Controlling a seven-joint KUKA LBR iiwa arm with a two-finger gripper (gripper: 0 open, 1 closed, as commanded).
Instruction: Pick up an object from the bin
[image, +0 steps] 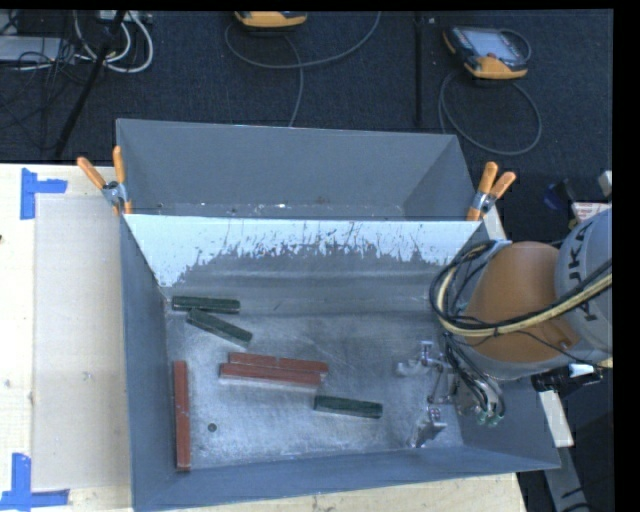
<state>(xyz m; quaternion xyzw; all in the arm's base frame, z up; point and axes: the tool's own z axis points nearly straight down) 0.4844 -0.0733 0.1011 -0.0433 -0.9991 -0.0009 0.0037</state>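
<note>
Because the gripper (428, 397) sits low in the right end of the bin (290, 180), close to the sloping right wall, with its two fingers spread and nothing between them, the likeliest failure is a close on bare floor or a scrape against that wall. Nearest to it is a short dark green bar (347, 406), lying flat on the floor just to its left and apart from the fingers. A thing that thin and flat may slide away or slip out if the fingers come down on its ends instead of across its narrow width. Farther left, two red-brown bars (272, 370) lie pressed together side by side, so a grasp there could catch both or wedge between them. A third red-brown bar (181, 415) lies tight along the left wall, leaving little room for a finger on that side. Two more dark green bars (212, 315) lie at the far left, near the foot of the far slope. Nothing stands between the gripper and the nearest green bar.
</note>
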